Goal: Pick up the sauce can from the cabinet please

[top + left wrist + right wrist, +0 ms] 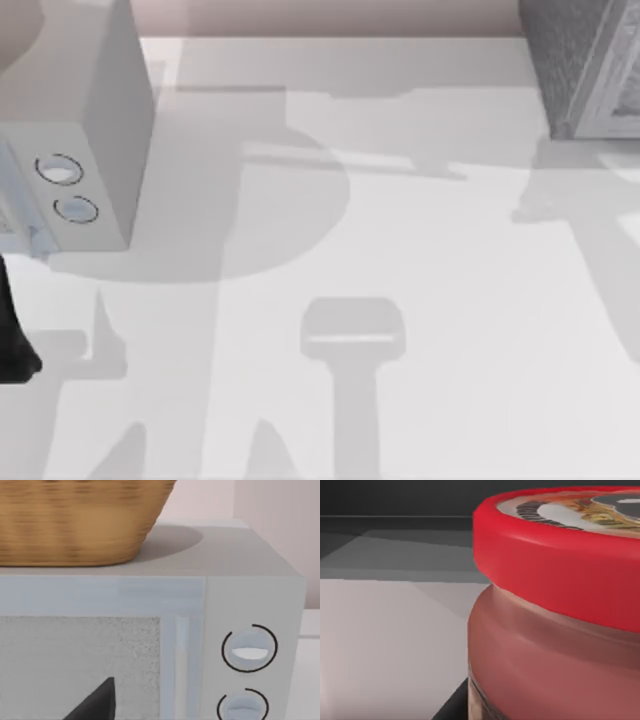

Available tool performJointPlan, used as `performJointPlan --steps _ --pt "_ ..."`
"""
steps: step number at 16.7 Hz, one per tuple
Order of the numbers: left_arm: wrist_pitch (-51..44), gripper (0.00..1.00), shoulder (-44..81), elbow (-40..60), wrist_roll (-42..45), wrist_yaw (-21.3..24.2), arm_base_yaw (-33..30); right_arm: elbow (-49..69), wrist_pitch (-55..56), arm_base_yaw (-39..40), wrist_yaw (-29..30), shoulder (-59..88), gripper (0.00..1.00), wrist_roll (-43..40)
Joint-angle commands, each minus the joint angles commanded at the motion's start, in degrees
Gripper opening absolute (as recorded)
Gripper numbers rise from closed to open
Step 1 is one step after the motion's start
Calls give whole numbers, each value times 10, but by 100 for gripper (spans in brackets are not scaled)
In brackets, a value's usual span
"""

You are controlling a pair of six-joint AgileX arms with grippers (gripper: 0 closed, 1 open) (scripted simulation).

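The sauce can (560, 630) looms very close in the right wrist view, upright, with a red-rimmed top, a dark emblem and a reddish body. It stands on a pale floor with dark walls behind, inside the cabinet (395, 540). In the top view the cabinet (585, 60) is the dark grey speckled box with a pale front frame at the back right. A dark part of my right gripper (451, 706) shows beside the can's base. My left arm (10, 340) is parked at the left edge, and my left gripper (95, 702) faces the light grey box.
A light grey box with two round dials (90, 130) stands at the back left. A woven basket (75, 520) sits on top of it. Arm shadows cross the white table (400, 240).
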Motion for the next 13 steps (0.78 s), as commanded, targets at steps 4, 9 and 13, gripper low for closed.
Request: performJointPlan --steps 4,9,13 --pt "0 100 0 0 0 0 0 -293 89 -48 -50 -171 0 -3" --pt "0 100 0 0 0 0 0 -594 198 -94 -71 -370 0 -12" --pt "0 100 0 0 0 0 0 -732 260 -117 -63 -479 0 -19"
